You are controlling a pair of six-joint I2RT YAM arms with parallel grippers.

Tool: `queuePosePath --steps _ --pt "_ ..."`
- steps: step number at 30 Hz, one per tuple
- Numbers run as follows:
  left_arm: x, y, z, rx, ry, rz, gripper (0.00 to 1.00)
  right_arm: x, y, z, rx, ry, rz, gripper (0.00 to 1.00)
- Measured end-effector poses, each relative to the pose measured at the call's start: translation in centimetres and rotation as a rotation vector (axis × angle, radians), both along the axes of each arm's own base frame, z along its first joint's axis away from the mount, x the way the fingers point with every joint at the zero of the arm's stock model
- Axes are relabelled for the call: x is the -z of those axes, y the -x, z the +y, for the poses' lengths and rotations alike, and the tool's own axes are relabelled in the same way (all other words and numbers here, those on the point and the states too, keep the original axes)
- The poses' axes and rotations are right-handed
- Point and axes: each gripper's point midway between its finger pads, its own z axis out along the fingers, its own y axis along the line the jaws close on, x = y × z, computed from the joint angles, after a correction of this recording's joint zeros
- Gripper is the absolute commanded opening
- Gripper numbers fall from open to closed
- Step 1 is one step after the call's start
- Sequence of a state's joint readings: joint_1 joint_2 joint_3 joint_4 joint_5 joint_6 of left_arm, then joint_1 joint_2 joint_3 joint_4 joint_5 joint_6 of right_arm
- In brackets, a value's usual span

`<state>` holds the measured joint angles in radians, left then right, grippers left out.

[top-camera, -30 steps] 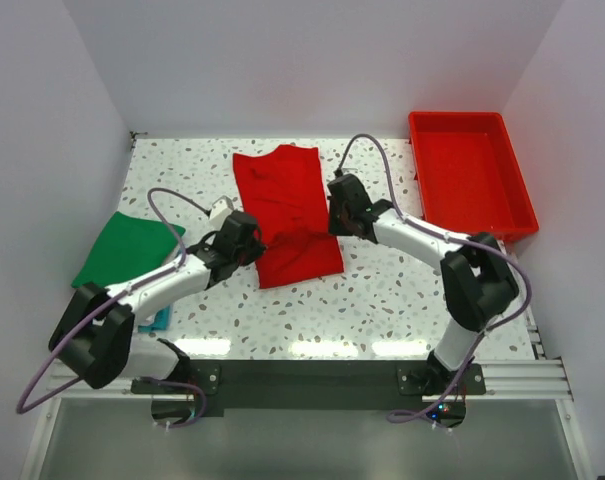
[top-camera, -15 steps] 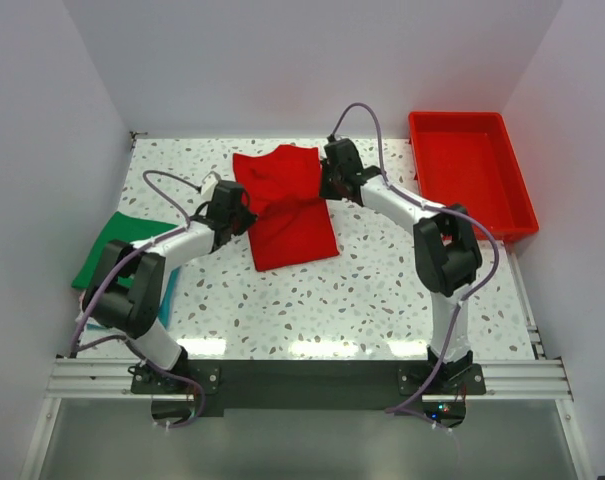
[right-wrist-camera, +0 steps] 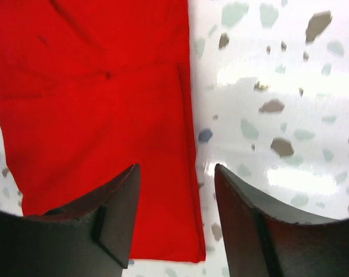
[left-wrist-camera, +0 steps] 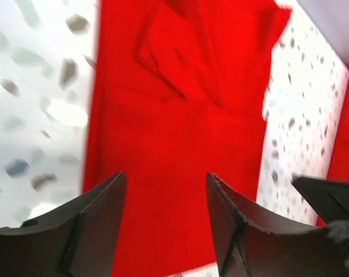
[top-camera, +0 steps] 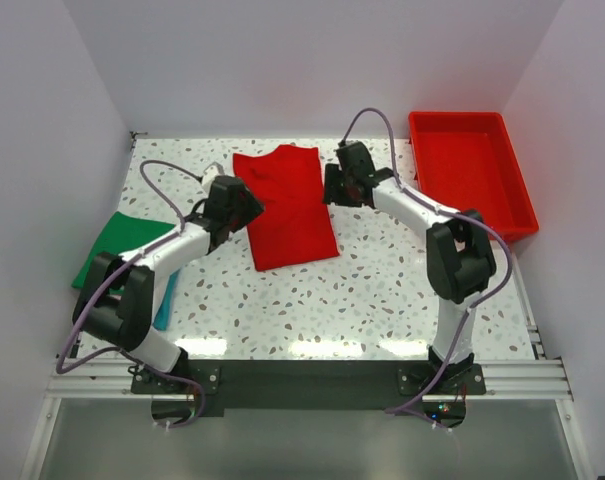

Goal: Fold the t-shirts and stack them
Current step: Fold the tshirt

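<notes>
Bright, even light; white glare along the table's [top-camera: 382, 300] near edge; soft blur in left wrist view.

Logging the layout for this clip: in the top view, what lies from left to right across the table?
green t-shirt → left hand → red t-shirt → right hand → red tray

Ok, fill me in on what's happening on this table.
A t-shirt folding job is under way. The red t-shirt lies in the middle, folded into a broad rectangle. The left gripper and right gripper are at its two sides, both open and holding nothing. A folded green t-shirt sits at the left edge, and a red tray stands at the far right.
</notes>
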<state>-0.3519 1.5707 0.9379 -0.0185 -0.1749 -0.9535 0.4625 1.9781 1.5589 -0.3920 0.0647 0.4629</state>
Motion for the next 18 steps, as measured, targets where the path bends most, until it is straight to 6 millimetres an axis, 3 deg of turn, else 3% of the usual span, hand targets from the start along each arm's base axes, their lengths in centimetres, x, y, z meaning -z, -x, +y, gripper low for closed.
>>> queuePosePath --steps 3,6,8,13,18 --pt "0.1 2.9 -3.2 0.065 -0.013 0.002 0.51 0.7 3.1 0.1 -0.023 0.009 0.021 0.43" --pt "2.6 6.5 -5.0 0.134 -0.020 0.050 0.42 2.8 6.2 0.0 -0.048 0.022 0.071 0.32" --pt "4.7 7.8 -4.7 0.134 -0.038 0.100 0.39 4.6 7.5 -0.3 -0.052 0.042 0.113 0.29" --pt "7.7 9.2 -4.2 0.117 -0.078 0.173 0.38 8.1 9.6 -1.5 -0.039 0.074 0.187 0.29" --pt "8.5 10.2 -4.2 0.101 -0.085 0.186 0.39 8.2 10.1 -1.6 -0.027 0.043 0.155 0.29"
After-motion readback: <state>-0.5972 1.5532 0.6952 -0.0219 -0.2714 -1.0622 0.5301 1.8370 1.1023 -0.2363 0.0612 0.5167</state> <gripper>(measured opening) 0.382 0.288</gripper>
